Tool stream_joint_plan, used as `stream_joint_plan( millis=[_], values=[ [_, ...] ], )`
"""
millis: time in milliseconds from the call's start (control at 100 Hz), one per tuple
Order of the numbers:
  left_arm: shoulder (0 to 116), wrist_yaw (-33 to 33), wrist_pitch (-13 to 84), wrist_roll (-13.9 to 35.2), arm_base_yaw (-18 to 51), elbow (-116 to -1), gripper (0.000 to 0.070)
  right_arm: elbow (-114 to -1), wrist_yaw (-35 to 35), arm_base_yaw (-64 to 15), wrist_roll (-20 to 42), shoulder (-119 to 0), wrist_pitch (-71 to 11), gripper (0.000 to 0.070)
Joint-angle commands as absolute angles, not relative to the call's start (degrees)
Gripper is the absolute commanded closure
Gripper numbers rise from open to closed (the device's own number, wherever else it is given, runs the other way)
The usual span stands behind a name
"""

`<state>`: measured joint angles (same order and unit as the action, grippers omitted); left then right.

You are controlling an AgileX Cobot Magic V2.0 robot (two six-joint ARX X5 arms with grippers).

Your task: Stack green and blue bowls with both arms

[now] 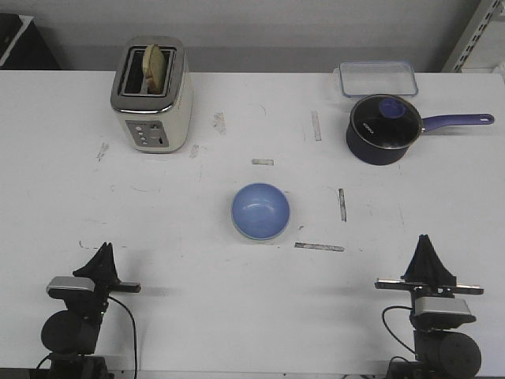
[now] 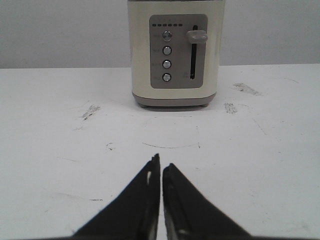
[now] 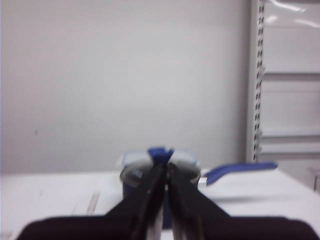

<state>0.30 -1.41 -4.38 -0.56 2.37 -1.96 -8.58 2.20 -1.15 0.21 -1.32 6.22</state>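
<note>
While the blue bowl [image 1: 260, 211] is sitting upright and alone in the middle of the white table [image 1: 197, 316], as the front view is showing it, no green bowl is appearing anywhere in that view, so I cannot tell whether it is nested beneath the blue one or simply out of sight. From the bowl, the toaster [image 1: 152, 94] is standing well away on the far left, the lidded saucepan [image 1: 384, 129] and the clear box [image 1: 379, 78] behind it on the far right; the left gripper [image 1: 103, 259] is parked and the right gripper [image 1: 427, 258] is moving, both well apart from the bowl on the near side, each with its fingers pressed together and pinching nothing. The bowl is looking small, smooth and rigid, so it is likely light but slippery; a pinch across the rim, one finger inside and one outside, is probably the safest hold, since the round wall is offering little else. In the left wrist view, the closed gripper [image 2: 160, 170] is pointing over bare table at the front of the toaster [image 2: 174, 52], with no bowl showing. In the right wrist view, the gripper [image 3: 164, 167] is likewise closed, its tips lying across the blurred saucepan [image 3: 131, 176], again with no bowl showing.
</note>
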Motion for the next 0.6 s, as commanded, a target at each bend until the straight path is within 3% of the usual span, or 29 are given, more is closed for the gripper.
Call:
stream_joint_plan(
  millis=[0, 130, 590],
  values=[
    [0.19, -1.52, -5.23, -0.82, 2.26, -0.71, 0.0699, -7.07, 0.91, -1.17, 1.67, -0.32, 6.92, 0.0700],
    [0.19, -1.52, -5.23, -0.82, 2.26, -0.71, 0.0699, -3.55, 0.89, -1.17, 5.17, -0.08, 6.92, 0.0700],
    [0.19, -1.52, -5.23, -0.80, 2.26, -0.71, 0.0699, -0.71, 1.50, -1.17, 2.70, -0.08, 5.82, 0.0699]
  ],
)
